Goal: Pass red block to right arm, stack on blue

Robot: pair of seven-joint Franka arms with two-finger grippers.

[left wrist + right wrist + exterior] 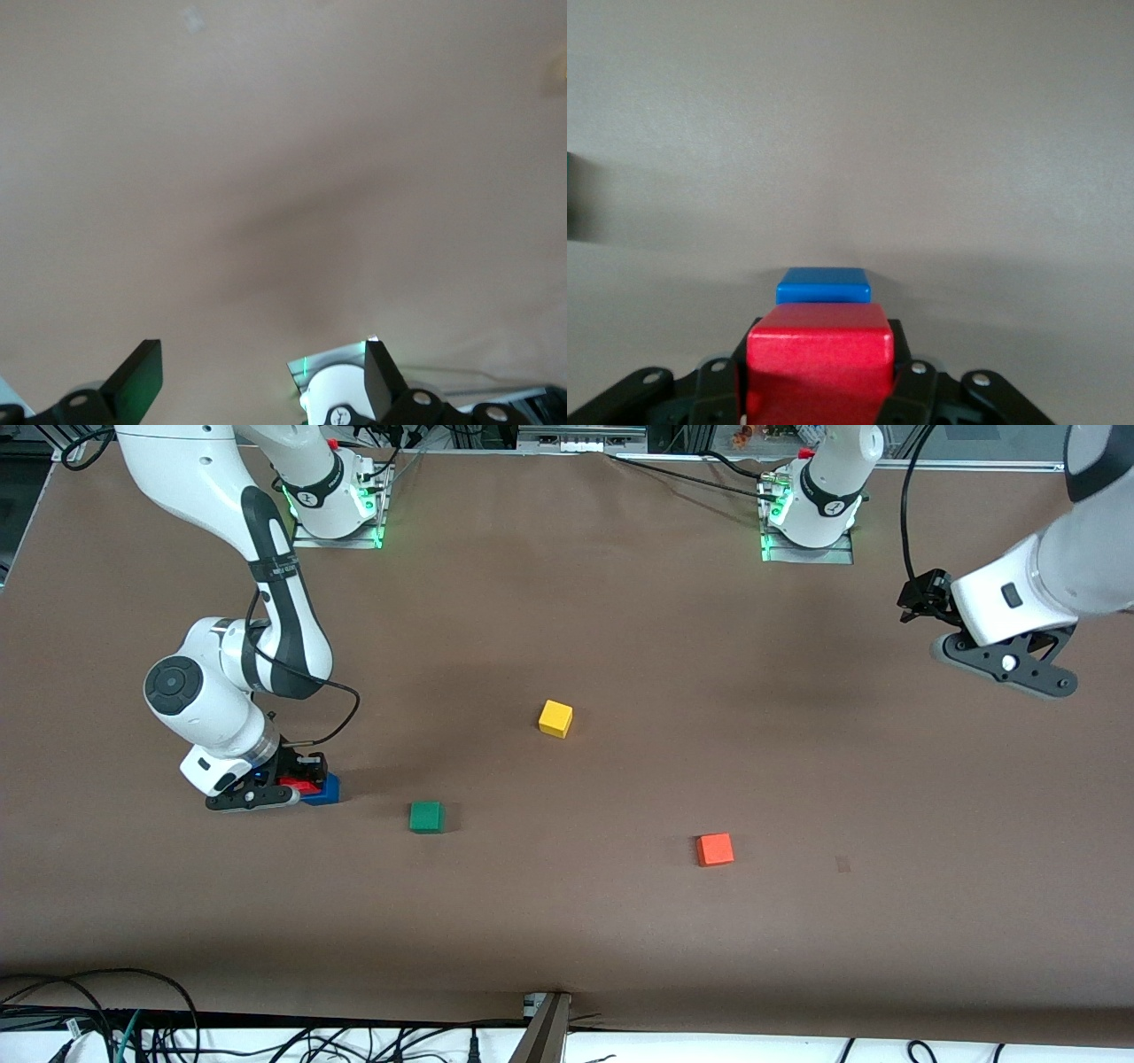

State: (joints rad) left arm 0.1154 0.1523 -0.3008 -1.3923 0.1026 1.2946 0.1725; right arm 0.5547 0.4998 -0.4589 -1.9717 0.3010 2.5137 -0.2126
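Observation:
My right gripper [285, 788] is down near the table at the right arm's end, shut on the red block [299, 784]. In the right wrist view the red block [819, 354] fills the gap between the black fingers [908, 390] of the right gripper [819, 376]. The blue cube [822, 286] shows just past it. From the front the red block overlaps the blue cube [326, 790] and sits slightly higher; whether they touch I cannot tell. My left gripper [1010, 662] is moving, raised over the left arm's end, open and empty [261, 367].
A yellow cube [555, 718] lies mid-table. A green cube [426, 816] lies close to the blue one, toward the left arm's end. An orange-red cube [714, 849] lies farther along that way. Cables run along the table's front edge [266, 1036].

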